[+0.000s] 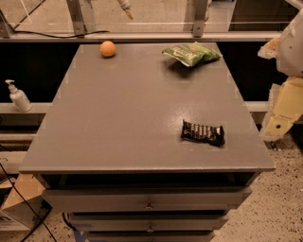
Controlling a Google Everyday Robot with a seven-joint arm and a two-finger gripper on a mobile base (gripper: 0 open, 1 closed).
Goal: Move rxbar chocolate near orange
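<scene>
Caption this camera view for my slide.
Glossy black rxbar chocolate front-right on grey table, round orange far-left, gripper at right edge.

The gray table (pixel 123 113) has a flat top with three things lying on it, all well apart. The orange (pixel 108 48) sits by the far left corner. A green chip bag (pixel 191 53) lies by the far right corner, a bit puffed up. The rxbar chocolate (pixel 203 132) lies flat near the right edge, toward the front right corner. The gripper (pixel 126 9) hangs up high past the right edge, not touching the table.
</scene>
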